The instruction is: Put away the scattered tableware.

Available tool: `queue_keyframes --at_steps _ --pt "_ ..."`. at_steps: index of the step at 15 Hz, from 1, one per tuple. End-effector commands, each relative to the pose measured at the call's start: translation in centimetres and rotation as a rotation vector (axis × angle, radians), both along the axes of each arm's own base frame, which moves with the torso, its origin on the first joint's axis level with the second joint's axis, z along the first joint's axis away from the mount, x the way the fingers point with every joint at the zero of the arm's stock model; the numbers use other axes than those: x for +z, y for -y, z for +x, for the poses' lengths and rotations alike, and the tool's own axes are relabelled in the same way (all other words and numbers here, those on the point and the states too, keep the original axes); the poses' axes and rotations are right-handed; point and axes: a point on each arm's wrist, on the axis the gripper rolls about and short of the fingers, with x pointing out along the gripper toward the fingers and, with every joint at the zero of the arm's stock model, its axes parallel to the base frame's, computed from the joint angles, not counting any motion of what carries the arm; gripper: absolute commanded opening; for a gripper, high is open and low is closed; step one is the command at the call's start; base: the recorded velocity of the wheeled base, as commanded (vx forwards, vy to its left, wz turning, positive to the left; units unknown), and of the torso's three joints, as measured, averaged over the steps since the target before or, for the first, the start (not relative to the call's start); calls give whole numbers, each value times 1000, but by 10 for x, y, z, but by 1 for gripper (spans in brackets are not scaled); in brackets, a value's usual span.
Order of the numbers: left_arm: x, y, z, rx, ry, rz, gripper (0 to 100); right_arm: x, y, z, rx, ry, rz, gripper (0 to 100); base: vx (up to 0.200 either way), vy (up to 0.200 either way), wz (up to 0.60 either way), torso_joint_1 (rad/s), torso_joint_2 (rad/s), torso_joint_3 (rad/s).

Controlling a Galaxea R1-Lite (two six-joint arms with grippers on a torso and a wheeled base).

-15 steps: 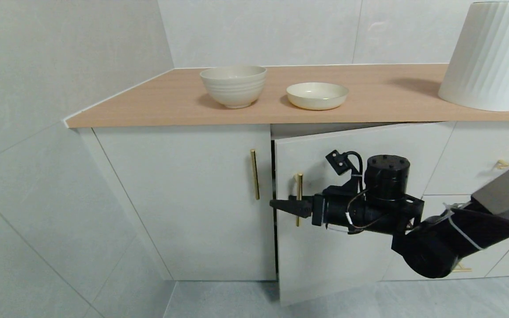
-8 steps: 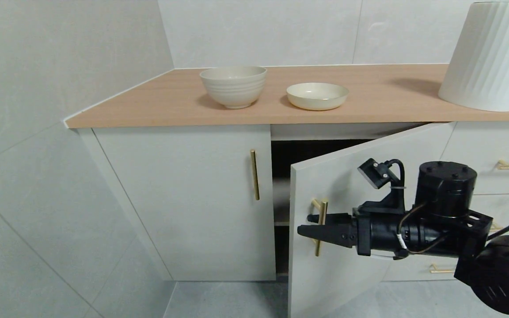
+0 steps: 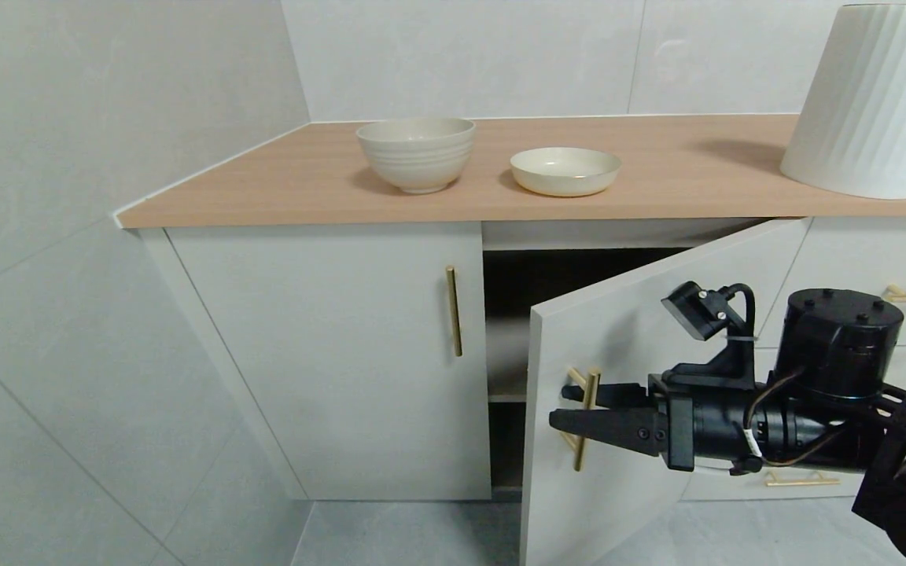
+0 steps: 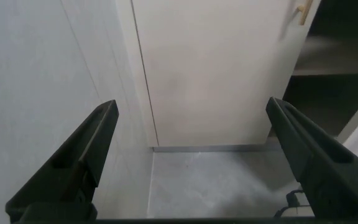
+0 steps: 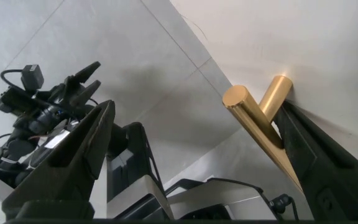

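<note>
**Bowl (image 3: 415, 153) and dish (image 3: 565, 170) sit on the countertop (image 3: 705, 169); cupboard door (image 3: 618, 314) half open**

The cupboard door stands ajar below the countertop. The right gripper (image 3: 561, 404), fingers spread, straddles the brass handle (image 3: 585, 417). It is best to pull along the hinge's arc, so the bar cannot slip free. The left gripper (image 4: 191, 106) hangs wide, holding nothing.

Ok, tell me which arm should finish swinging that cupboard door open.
Right. The right gripper straddles the gold handle of the half-open door; the left gripper hangs open, low by the closed door.
</note>
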Motion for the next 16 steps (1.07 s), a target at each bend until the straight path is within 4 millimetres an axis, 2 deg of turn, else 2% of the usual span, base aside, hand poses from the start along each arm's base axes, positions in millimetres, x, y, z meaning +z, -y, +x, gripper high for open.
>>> queue_keyframes --at_steps 1,2,3,4,6,7,8,10,11,12,14,16 --pt "13 1 -4 -64 49 3 100 0 1 -2 -1 0 -1 100 0 0 0 0 0 0" --pt "30 3 -10 -146 94 -6 100 -1 1 -2 -1 -1 -3 100 0 0 0 0 0 0" --pt "56 6 -11 -273 81 -34 100 -1 1 -2 -1 -1 -3 100 0 0 0 0 0 0" --pt "80 8 -4 -374 11 -43 100 -1 1 -2 -1 -2 -4 100 0 0 0 0 0 0" --pt "126 11 28 -506 -98 -84 100 -1 1 -2 -1 1 -4 100 0 0 0 0 0 0" --pt "143 12 57 -564 -187 -122 100 -1 1 -2 -1 1 -4 100 0 0 0 0 0 0" --pt "151 14 82 -623 -263 -146 100 -1 1 -2 -1 0 -5 100 0 0 0 0 0 0" --pt "152 22 121 -734 -385 -184 100 -2 2 -3 -1 -3 -6 100 0 0 0 0 0 0" --pt "142 34 146 -808 -476 -195 100 -2 1 -3 1 -4 -8 100 0 0 0 0 0 0" --pt "131 45 160 -857 -544 -201 100 -2 2 -3 1 -3 -7 100 0 0 0 0 0 0" --pt "112 63 184 -919 -603 -193 100 -2 2 -4 1 0 -7 100 0 0 0 0 0 0" --pt "96 74 195 -954 -639 -188 100 -2 2 -4 1 -3 -9 100 0 0 0 0 0 0"
